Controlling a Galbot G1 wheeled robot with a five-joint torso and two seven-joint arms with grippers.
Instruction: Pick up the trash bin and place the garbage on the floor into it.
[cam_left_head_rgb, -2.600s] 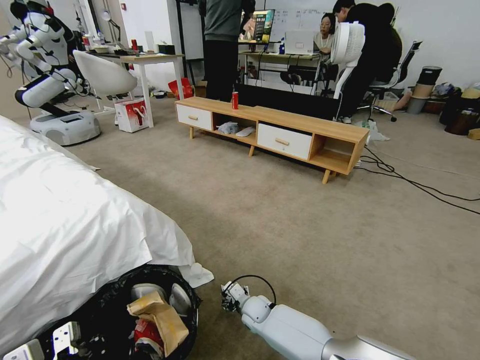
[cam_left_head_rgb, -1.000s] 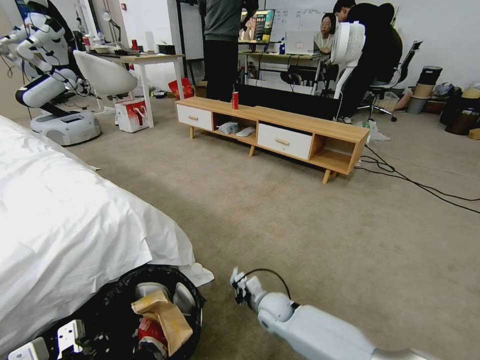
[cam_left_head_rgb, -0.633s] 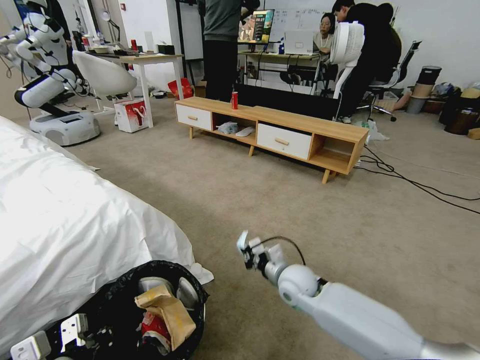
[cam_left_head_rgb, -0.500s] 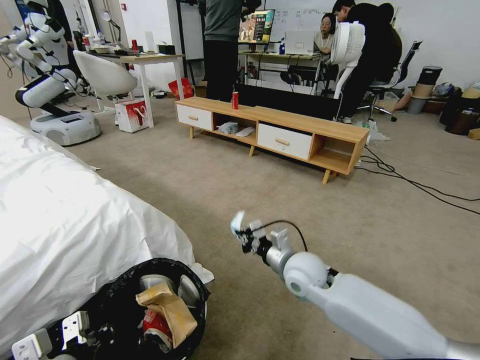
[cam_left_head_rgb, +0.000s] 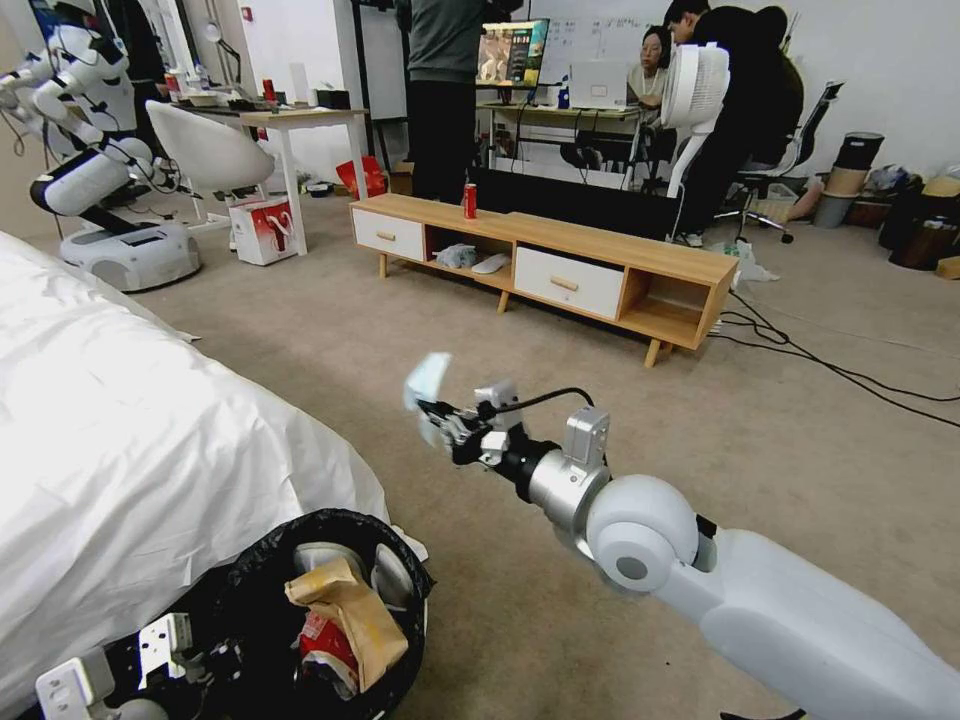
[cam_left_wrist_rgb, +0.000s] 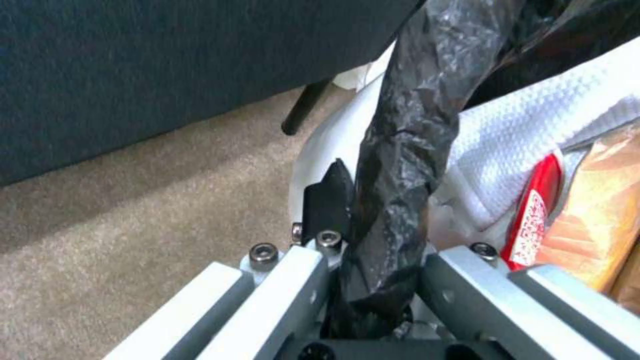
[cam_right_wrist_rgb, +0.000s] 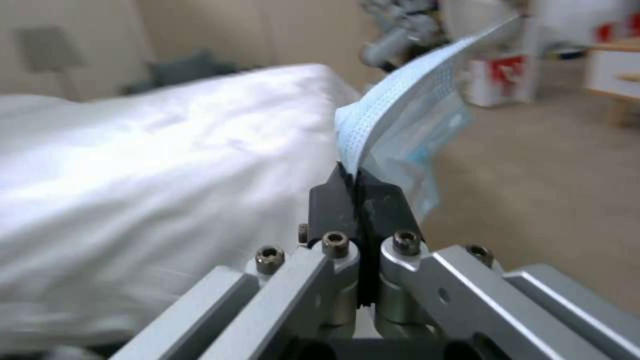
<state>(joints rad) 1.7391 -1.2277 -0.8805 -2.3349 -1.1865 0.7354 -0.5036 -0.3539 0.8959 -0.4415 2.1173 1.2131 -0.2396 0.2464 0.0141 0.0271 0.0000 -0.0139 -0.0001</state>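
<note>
While pinched in the right gripper (cam_right_wrist_rgb: 360, 200), the mask (cam_right_wrist_rgb: 407, 115) hangs above the carpet.

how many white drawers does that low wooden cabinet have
2. One drawer sits at the low wooden cabinet's left end, the other right of its middle, beside an open shelf. Any drawers on its far side would be hidden.

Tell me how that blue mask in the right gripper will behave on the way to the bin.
Probably floppy: the mask bends and fans out past the right gripper, pinched at one edge. Likely very light, so it may flutter. It could drift while falling toward the bin.
</note>
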